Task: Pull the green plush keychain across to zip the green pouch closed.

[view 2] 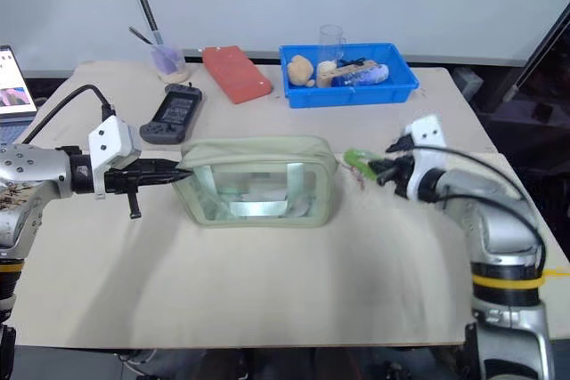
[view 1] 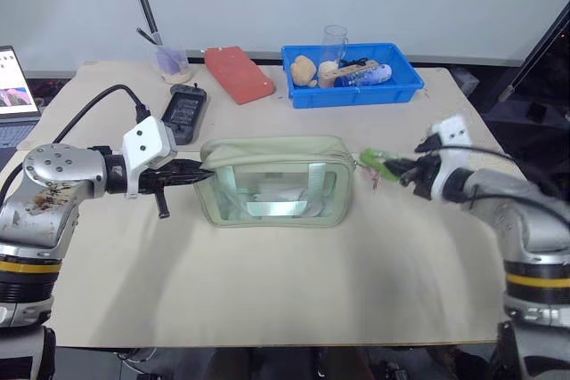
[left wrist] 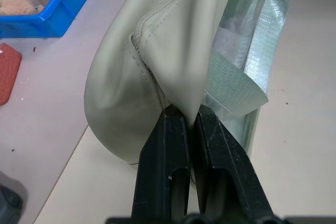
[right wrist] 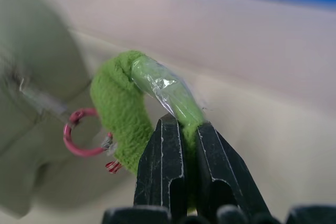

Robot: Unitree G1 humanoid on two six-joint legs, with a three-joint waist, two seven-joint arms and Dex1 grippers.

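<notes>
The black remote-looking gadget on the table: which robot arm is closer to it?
Left. The left gripper pinches the green pouch's near end, just beside the black gadget. The right gripper holds the green plush keychain beyond the pouch's far end.

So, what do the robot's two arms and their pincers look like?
Both arms are of silver-grey metal with a yellow and black band low down. Each wrist carries a white box-shaped block with a black cable. The left pincer and the right pincer each have two slim black fingers. The left arm's round joint shows brownish stains.
</notes>
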